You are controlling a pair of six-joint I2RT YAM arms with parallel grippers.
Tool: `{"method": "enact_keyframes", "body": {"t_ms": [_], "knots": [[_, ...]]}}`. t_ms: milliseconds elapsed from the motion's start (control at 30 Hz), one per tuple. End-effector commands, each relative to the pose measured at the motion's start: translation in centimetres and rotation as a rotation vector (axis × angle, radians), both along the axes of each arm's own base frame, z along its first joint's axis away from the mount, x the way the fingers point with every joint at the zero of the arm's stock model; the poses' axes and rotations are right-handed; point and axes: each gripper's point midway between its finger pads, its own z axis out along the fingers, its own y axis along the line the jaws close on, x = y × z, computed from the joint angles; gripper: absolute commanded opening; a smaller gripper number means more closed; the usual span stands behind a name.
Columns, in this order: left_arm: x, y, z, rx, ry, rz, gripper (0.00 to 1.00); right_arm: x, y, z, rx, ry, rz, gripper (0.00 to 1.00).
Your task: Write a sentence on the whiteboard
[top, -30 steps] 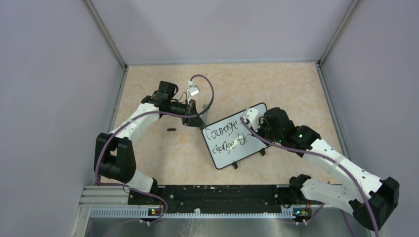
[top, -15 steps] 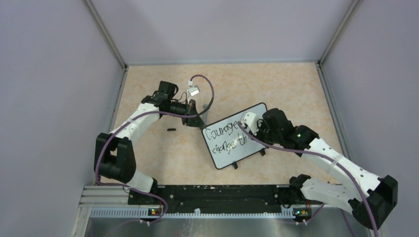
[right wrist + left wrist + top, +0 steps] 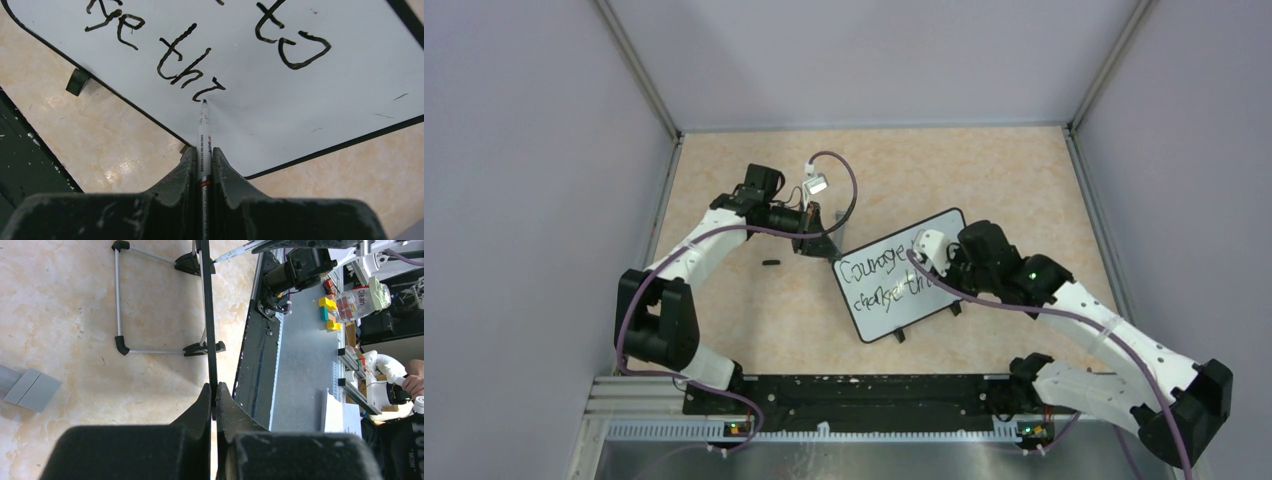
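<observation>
Left gripper (image 3: 214, 388) clamped on the left edge of the whiteboard (image 3: 896, 318), which stands on the table (image 3: 754, 300) between the arms, two-line sentence (image 3: 876, 272) in black, right gripper (image 3: 204, 152) pinching a marker (image 3: 203, 131), tip at the last stroke.

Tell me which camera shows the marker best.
The right wrist view. The marker runs up from the shut right gripper, its tip at the last stroke on the whiteboard. The top view hides it under the right arm. The left wrist view sees the board edge-on; a pale sliver at the top may be it.
</observation>
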Motion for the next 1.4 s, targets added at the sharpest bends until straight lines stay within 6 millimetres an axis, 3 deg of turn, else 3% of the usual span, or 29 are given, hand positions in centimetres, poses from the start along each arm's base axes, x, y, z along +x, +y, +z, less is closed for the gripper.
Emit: {"method": "enact_keyframes", "body": {"t_ms": [0, 167, 433, 933, 1200, 1367], "knots": [[0.4, -0.2, -0.7, 0.03, -0.02, -0.001, 0.0, 1.1, 0.9, 5.1, 0.122, -0.114, -0.025, 0.0], [0.4, -0.2, -0.5, 0.028, -0.025, -0.002, 0.0, 1.6, 1.1, 5.8, 0.145, -0.142, -0.04, 0.0], [0.3, -0.1, -0.6, 0.031, -0.023, 0.0, 0.0, 2.7, 1.2, 5.0, 0.133, -0.155, -0.075, 0.0], [0.4, -0.1, -0.6, 0.03, -0.024, -0.001, 0.0, 2.1, 0.4, 1.6, 0.036, -0.083, -0.054, 0.0], [0.3, -0.1, -0.6, 0.032, -0.024, 0.001, 0.0, 2.2, 0.7, 4.6, 0.136, -0.15, -0.087, 0.0], [0.4, -0.1, -0.6, 0.031, -0.027, 0.0, 0.0, 2.3, -0.8, 3.8, 0.081, -0.156, -0.141, 0.0]]}}
